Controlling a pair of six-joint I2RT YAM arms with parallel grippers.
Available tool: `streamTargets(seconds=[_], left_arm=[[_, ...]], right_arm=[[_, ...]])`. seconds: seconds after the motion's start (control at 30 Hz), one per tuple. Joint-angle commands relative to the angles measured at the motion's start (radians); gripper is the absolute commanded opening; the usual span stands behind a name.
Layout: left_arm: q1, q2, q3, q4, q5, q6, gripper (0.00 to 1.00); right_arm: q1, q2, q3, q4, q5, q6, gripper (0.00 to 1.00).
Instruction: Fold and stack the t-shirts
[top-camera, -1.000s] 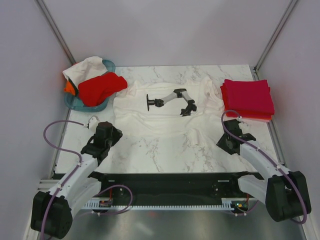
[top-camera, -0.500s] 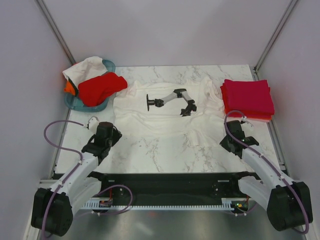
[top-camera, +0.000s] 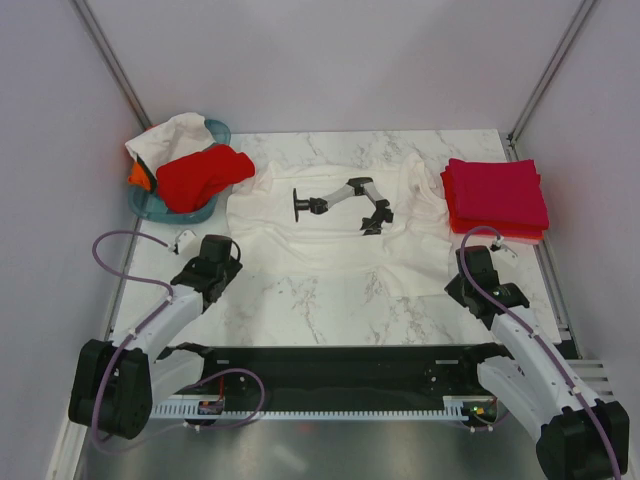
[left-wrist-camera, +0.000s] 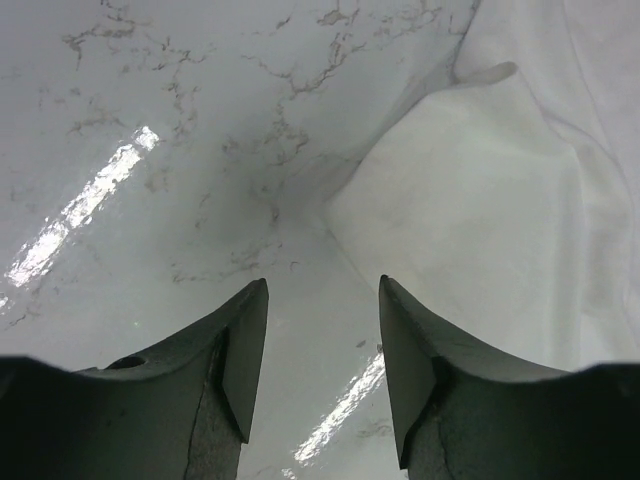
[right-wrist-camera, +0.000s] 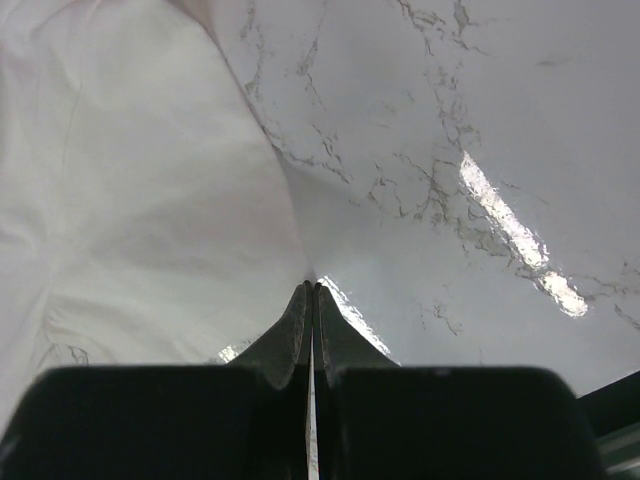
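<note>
A large white t-shirt (top-camera: 320, 240) with a dark print lies spread across the middle of the marble table. My left gripper (top-camera: 222, 270) is open and empty over bare table just off the shirt's near left corner, which shows in the left wrist view (left-wrist-camera: 480, 200) beyond the gripper (left-wrist-camera: 322, 285). My right gripper (top-camera: 455, 290) is shut at the shirt's near right corner. In the right wrist view the cloth (right-wrist-camera: 150, 200) runs to a point at the closed gripper (right-wrist-camera: 312, 285). A folded red stack (top-camera: 495, 195) lies at the far right.
A teal basket (top-camera: 222, 130) at the far left holds a red shirt (top-camera: 200, 175), an orange one (top-camera: 138, 175) and white cloth (top-camera: 170, 135). Metal frame posts stand at the back corners. A black rail runs along the near edge.
My right gripper has risen a little. My left gripper has shifted slightly towards the shirt's near left corner.
</note>
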Motion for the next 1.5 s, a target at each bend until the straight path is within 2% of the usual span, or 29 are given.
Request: streamTargets(seconds=[0.0, 0.07, 0.4, 0.5, 0.6, 0.67, 0.7, 0.77, 1.27, 1.47], left_arm=[[0.024, 0.057, 0.063, 0.007, -0.063, -0.063, 0.55], [0.028, 0.106, 0.080, 0.016, -0.057, -0.077, 0.51], [0.038, 0.235, 0.110, 0.091, -0.049, -0.089, 0.49], [0.041, 0.265, 0.111, 0.110, -0.049, -0.094, 0.44], [0.042, 0.290, 0.108, 0.133, -0.035, -0.101, 0.35], [0.042, 0.298, 0.108, 0.137, -0.032, -0.103, 0.24], [0.044, 0.296, 0.107, 0.137, -0.032, -0.103, 0.11], [0.044, 0.281, 0.093, 0.139, -0.032, -0.103, 0.02], [0.044, -0.040, -0.073, 0.002, 0.091, -0.100, 0.02], [0.045, -0.182, -0.084, -0.090, 0.155, -0.054, 0.02]], right_arm=[[-0.002, -0.023, -0.005, -0.010, 0.013, 0.006, 0.00], [-0.002, -0.034, -0.005, -0.007, 0.018, -0.002, 0.00], [-0.004, -0.052, -0.003, -0.007, 0.000, -0.010, 0.01], [-0.002, -0.058, -0.003, -0.007, 0.000, -0.013, 0.01], [-0.004, -0.064, 0.000, -0.007, -0.005, -0.013, 0.00], [-0.002, -0.067, 0.002, -0.008, -0.011, -0.013, 0.00], [-0.004, -0.073, 0.003, -0.014, -0.013, -0.011, 0.00], [-0.002, -0.084, 0.006, -0.024, -0.016, -0.008, 0.00], [-0.004, -0.291, 0.087, -0.155, -0.016, 0.035, 0.00], [-0.004, -0.374, 0.123, -0.238, -0.031, 0.043, 0.00]])
